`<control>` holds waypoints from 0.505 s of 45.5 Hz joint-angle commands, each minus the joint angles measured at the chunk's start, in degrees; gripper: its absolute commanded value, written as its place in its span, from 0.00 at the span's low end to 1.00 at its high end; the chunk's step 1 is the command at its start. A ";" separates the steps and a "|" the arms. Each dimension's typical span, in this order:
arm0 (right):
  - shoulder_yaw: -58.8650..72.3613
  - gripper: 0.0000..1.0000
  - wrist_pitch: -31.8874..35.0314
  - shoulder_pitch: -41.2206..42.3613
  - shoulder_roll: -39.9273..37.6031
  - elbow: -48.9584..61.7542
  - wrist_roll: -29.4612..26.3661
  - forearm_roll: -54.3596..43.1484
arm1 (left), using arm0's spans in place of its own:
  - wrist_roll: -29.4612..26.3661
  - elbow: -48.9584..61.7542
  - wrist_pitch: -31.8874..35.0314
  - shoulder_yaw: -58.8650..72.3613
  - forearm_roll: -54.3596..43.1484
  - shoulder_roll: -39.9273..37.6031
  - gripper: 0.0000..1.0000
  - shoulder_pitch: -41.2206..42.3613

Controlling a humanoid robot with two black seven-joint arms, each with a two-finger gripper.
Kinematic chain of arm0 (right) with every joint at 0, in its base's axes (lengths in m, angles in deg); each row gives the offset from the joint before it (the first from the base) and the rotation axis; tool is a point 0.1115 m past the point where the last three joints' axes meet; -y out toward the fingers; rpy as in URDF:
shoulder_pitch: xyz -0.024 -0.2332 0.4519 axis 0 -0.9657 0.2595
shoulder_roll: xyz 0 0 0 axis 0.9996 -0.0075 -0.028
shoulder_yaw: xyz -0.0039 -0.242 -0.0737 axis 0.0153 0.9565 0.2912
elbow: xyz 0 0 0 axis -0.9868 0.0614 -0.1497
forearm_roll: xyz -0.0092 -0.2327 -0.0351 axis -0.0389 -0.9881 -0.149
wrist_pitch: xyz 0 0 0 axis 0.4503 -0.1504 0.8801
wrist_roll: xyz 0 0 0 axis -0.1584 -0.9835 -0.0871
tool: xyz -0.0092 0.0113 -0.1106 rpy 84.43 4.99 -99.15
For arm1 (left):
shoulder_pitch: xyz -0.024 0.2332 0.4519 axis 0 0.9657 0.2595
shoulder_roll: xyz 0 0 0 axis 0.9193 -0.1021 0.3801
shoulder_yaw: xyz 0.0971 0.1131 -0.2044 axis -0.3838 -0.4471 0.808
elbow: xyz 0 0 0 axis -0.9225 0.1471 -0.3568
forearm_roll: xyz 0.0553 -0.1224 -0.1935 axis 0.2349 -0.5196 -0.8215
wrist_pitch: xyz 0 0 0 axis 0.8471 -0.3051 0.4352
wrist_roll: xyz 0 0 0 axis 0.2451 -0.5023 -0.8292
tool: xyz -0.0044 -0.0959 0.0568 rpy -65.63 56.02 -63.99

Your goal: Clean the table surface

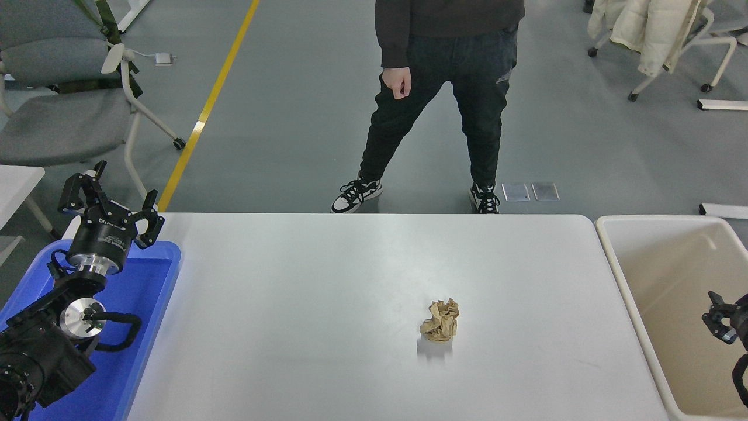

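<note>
Only illegible print marks the left gripper (111, 202), fingers spread; right gripper's (720, 320) unclear.

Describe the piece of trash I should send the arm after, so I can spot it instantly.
Start from the white table surface, flanked by a blue tray on the left and a beige tub on the right. Right of centre lies a crumpled brown paper ball. It is the only loose item on the white top.

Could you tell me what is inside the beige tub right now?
The beige tub looks empty; only the right gripper is seen over it. Its near right corner is cut off by the frame.
</note>
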 commanded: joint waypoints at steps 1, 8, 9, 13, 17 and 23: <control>-7.35 0.99 5.60 -5.68 1.97 -12.86 -0.10 -0.77 | 0.00 0.04 -0.06 0.00 -0.05 -0.01 1.00 -0.01; -9.82 0.99 6.66 -5.85 7.69 -18.14 0.08 -9.10 | 0.00 0.04 -0.06 0.00 -0.04 -0.01 1.00 0.08; -9.65 0.99 6.66 -5.77 8.65 -18.49 0.08 -10.77 | 0.00 0.04 -0.06 0.00 -0.05 -0.01 1.00 -0.01; -9.29 0.99 6.04 -4.63 11.99 -18.24 0.43 -15.79 | 0.00 -0.04 -0.06 0.00 0.04 -0.01 1.00 -0.01; -9.12 0.99 5.34 -2.08 14.54 -17.18 0.60 -17.02 | 0.00 -0.04 -0.06 0.00 -0.04 -0.01 1.00 -0.01; -8.59 0.99 4.02 0.29 15.95 -14.46 1.57 -17.46 | 0.00 0.04 -0.14 0.00 0.04 -0.01 1.00 -0.01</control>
